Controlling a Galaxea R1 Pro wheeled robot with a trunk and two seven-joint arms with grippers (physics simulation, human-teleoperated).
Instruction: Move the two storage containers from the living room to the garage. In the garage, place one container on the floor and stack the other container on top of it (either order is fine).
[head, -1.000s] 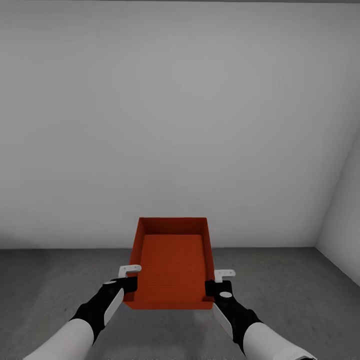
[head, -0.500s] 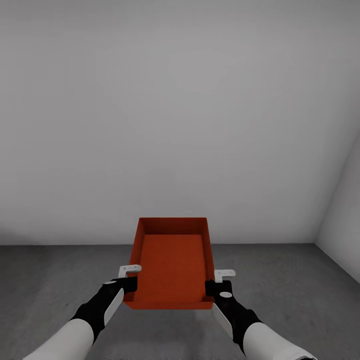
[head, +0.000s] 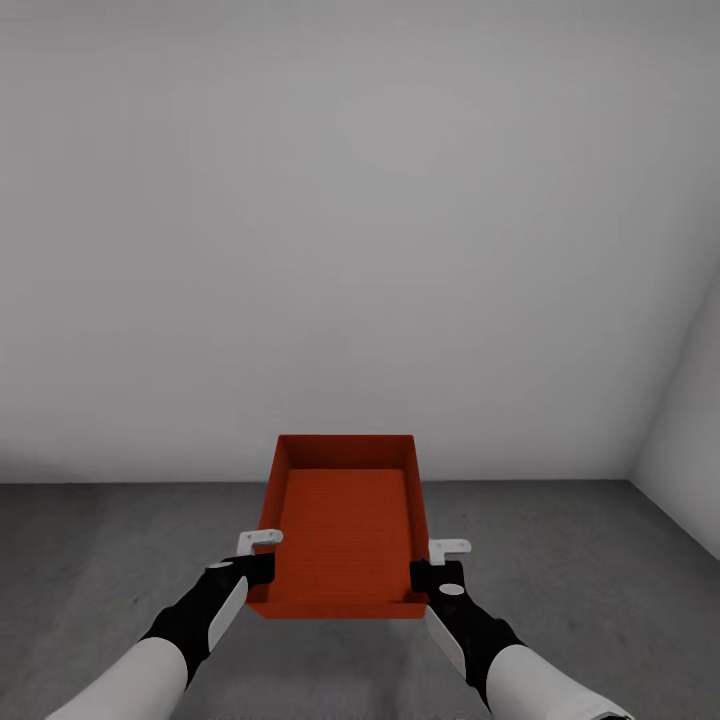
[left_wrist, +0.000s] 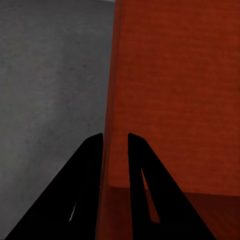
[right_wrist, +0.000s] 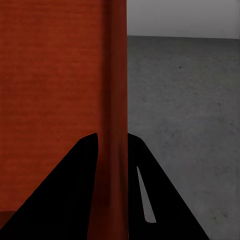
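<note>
L gripper (head: 262, 553) is clamped on the left wall of the red-orange storage container (head: 345, 530), one black finger (left_wrist: 85, 185) seen outside the wall, the other inside. The bin is held level, open side up, above the dark grey concrete floor (head: 90, 560), centred btwn both arms, w/ the pale grey garage wall (head: 360, 240) behind. R gripper (head: 446, 560) is closed astride the right wall likewise.

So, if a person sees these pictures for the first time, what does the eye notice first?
First, the red-orange storage container, low in the middle of the head view, empty and carried above the dark grey floor. Next, the left gripper and right gripper, each clamped on one side wall. Behind them stands a bare pale grey wall.
</note>
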